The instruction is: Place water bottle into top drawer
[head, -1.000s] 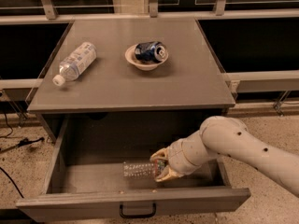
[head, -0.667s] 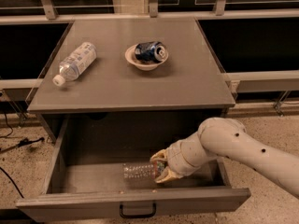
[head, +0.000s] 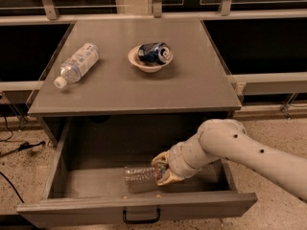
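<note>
The top drawer point(head: 62, 150) of the grey cabinet is pulled wide open, its black handle point(head: 141, 217) on the front panel. The clear ribbed water bottle point(head: 139, 173) lies on its side on the drawer floor near the front. My gripper point(head: 162, 169) reaches into the drawer from the right at the bottle's right end. Its fingers sit on either side of that end. The white arm point(head: 249, 155) comes in over the drawer's right wall.
On the cabinet top point(head: 192, 80) lie a bottle with a large white-and-blue label point(head: 76, 64) at the left and a white bowl point(head: 146, 63) holding a blue can point(head: 153, 52). A railing runs behind. Cables lie on the floor at the left.
</note>
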{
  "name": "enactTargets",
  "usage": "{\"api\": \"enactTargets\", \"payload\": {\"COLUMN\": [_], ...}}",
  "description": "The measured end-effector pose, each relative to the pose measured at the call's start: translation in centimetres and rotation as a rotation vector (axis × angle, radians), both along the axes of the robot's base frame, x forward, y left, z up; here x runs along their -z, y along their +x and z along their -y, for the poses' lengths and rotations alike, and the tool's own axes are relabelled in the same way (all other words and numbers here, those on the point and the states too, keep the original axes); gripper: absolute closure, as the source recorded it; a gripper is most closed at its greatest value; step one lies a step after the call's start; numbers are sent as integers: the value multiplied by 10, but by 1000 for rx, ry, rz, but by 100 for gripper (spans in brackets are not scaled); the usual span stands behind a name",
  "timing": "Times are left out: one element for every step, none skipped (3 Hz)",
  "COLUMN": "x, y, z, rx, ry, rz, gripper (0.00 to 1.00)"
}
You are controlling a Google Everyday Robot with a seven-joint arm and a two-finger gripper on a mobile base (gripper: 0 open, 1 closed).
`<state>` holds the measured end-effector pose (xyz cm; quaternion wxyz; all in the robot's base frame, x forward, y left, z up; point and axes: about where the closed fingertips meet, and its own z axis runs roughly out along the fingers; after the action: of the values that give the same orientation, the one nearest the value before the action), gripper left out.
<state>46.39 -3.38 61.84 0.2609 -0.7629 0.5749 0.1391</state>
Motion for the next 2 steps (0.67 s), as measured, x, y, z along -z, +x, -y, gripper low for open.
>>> {"api": "enactTargets", "payload": {"x": [1, 1], "y": [6, 6], "z": [-4, -4], "rx": [-4, -4], "ry": [-2, -2], "rz": [1, 1], "gripper": [100, 73]}}
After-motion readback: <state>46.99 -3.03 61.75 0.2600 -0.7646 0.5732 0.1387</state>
